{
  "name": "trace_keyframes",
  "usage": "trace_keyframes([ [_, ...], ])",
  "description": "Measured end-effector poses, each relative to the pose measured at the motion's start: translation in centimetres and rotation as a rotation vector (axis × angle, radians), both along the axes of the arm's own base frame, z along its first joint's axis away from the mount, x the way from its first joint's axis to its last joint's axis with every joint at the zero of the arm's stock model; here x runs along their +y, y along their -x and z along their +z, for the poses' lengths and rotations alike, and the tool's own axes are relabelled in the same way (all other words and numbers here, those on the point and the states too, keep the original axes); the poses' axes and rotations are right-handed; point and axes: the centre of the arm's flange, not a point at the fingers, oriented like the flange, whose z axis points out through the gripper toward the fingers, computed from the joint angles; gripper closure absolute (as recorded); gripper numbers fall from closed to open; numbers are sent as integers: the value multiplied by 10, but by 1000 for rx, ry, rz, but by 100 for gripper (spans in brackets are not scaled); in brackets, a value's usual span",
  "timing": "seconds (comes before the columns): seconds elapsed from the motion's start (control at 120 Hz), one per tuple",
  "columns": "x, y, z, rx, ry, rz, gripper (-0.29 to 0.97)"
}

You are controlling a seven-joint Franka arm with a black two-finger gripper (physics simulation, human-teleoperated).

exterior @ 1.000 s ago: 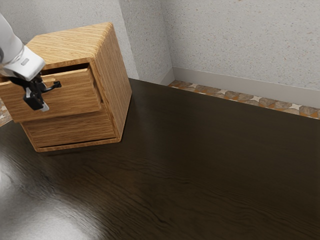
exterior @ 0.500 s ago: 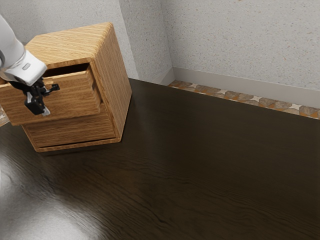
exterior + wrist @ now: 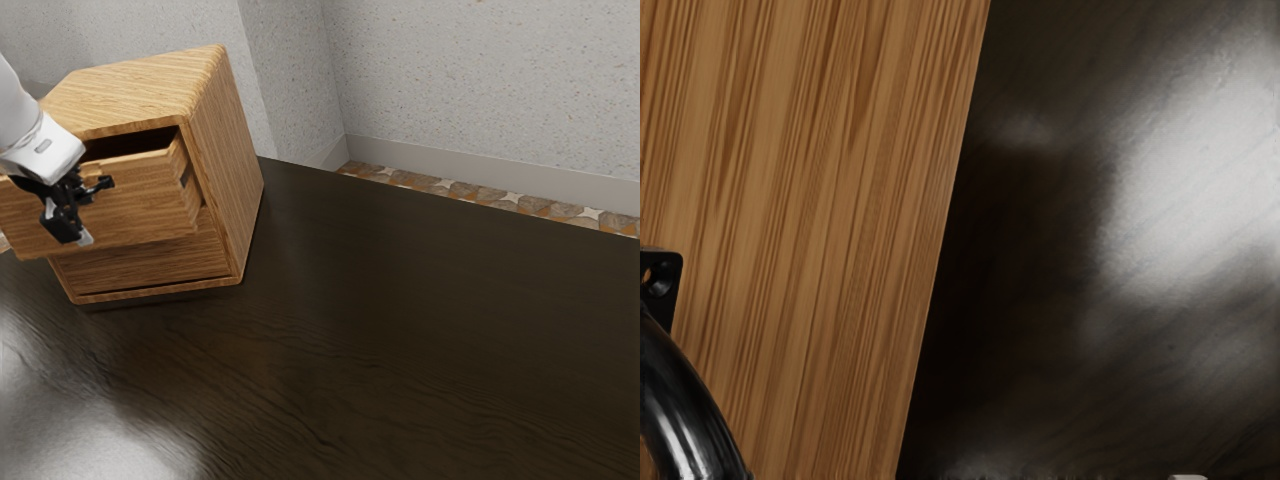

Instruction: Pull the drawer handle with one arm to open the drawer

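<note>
Tool (image 3: 68,215) at handle (image 3: 95,185) of partly open upper drawer (image 3: 140,200)

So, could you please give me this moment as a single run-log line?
gripper: at the handle | top drawer: partly out of the cabinet | lower drawer: shut

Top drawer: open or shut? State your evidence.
Partly open. The drawer front stands out from the cabinet, with its side and a dark gap showing behind.
</note>
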Motion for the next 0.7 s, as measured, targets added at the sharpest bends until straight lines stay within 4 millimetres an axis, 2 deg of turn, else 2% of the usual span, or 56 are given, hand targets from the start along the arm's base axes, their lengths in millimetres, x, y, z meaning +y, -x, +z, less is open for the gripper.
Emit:
trace_keyframes([
  [0.233, -6, 15, 1, 3, -6, 2, 23],
  [0.433, -12, 24, -2, 8, 1, 2, 20],
  [0.7, -21, 43, 1, 1, 2, 4, 24],
])
